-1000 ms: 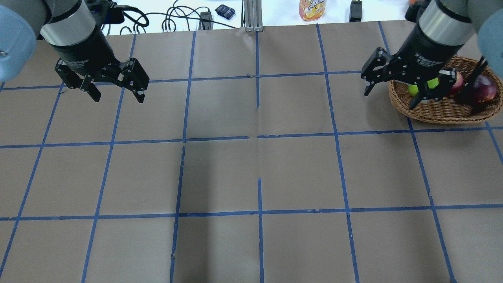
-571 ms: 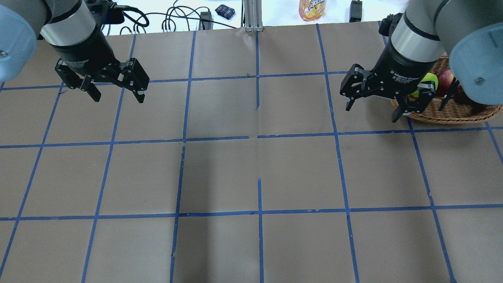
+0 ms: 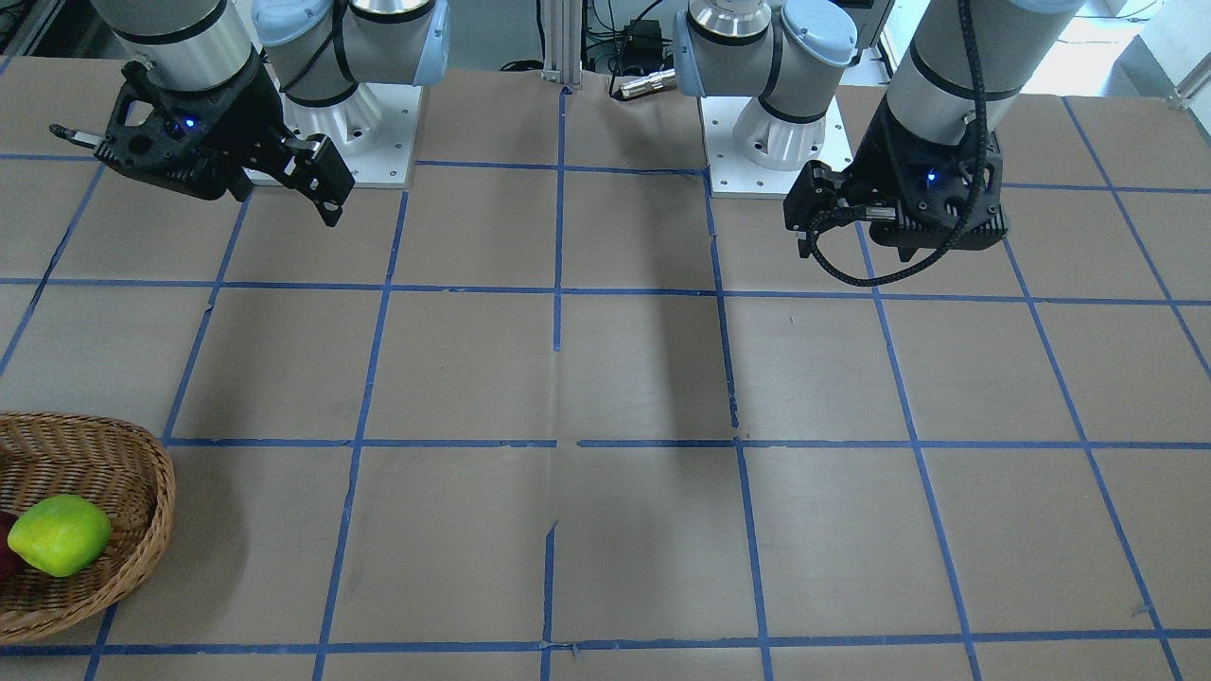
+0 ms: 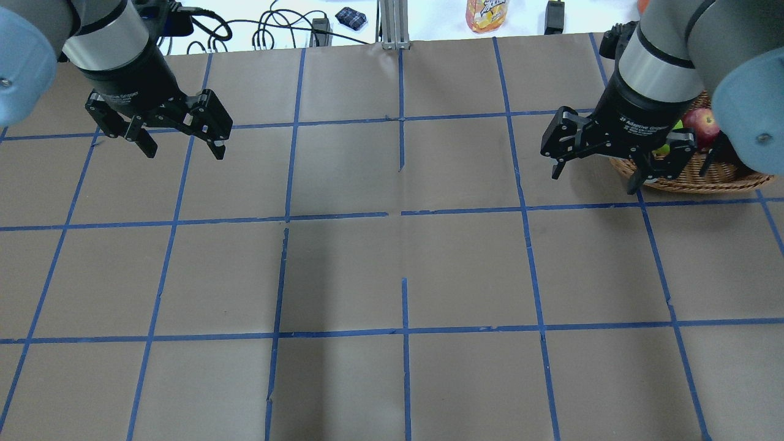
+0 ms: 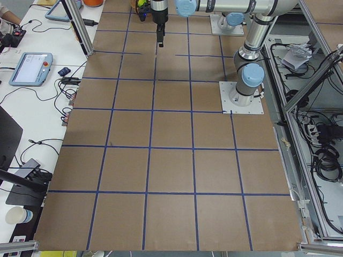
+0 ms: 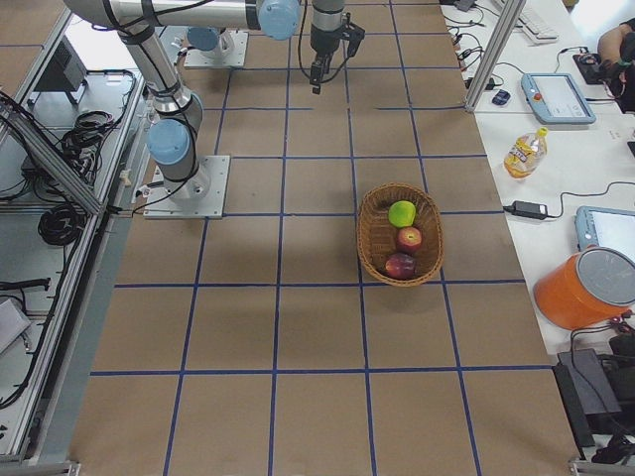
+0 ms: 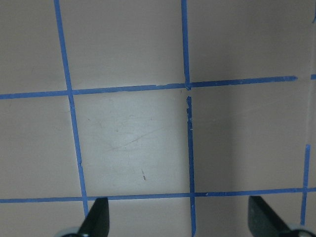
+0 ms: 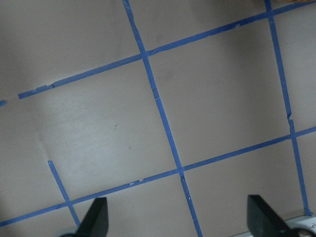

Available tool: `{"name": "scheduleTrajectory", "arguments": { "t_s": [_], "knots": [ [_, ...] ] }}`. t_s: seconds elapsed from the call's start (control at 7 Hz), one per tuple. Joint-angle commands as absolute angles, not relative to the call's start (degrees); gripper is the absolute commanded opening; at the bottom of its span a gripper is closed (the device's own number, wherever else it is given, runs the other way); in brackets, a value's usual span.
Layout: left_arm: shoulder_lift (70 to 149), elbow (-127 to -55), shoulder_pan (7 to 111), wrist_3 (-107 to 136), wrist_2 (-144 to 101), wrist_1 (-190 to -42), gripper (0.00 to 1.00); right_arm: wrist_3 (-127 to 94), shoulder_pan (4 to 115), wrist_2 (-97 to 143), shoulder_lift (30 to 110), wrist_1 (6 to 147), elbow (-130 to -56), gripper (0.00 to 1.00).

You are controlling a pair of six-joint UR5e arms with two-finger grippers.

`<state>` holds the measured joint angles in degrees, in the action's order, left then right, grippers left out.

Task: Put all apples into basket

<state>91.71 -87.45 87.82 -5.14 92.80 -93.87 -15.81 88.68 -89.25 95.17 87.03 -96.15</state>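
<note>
The wicker basket [image 6: 375,236] stands at the table's right side. It holds all three apples: the yellow-green apple [image 6: 402,213], the red apple [image 6: 409,237] and the dark maroon apple [image 6: 401,265]. In the overhead view my right arm hides much of the basket [image 4: 695,179], and the red apple [image 4: 701,121] shows. The front view shows the basket [image 3: 142,511] and the green apple [image 3: 59,535]. My right gripper [image 4: 593,182] is open and empty, raised just left of the basket. My left gripper [image 4: 184,153] is open and empty over the far left of the table.
The table is brown paper with a blue tape grid. Beyond its far edge lie a juice bottle [image 4: 487,15], cables [image 4: 269,30] and a power brick [image 4: 554,18]. An orange bucket [image 6: 590,288] and a teach pendant [image 6: 558,96] sit on the side bench.
My right gripper, open throughout, has moved left from over the basket's left rim to beside the basket. The left arm has not moved.
</note>
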Motion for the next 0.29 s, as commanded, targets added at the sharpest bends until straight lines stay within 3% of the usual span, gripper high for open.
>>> {"name": "scheduleTrajectory", "arguments": {
  "t_s": [0.0, 0.14],
  "knots": [
    [91.67, -87.45, 87.89, -5.19, 92.81, -93.87, 1.00, -15.82, 88.68, -88.42, 94.92, 85.52, -95.89, 1.00],
    [91.67, -87.45, 87.89, -5.27, 92.81, -93.87, 1.00, -15.82, 88.68, -88.33, 94.92, 85.52, -95.80, 1.00]
  ]
}}
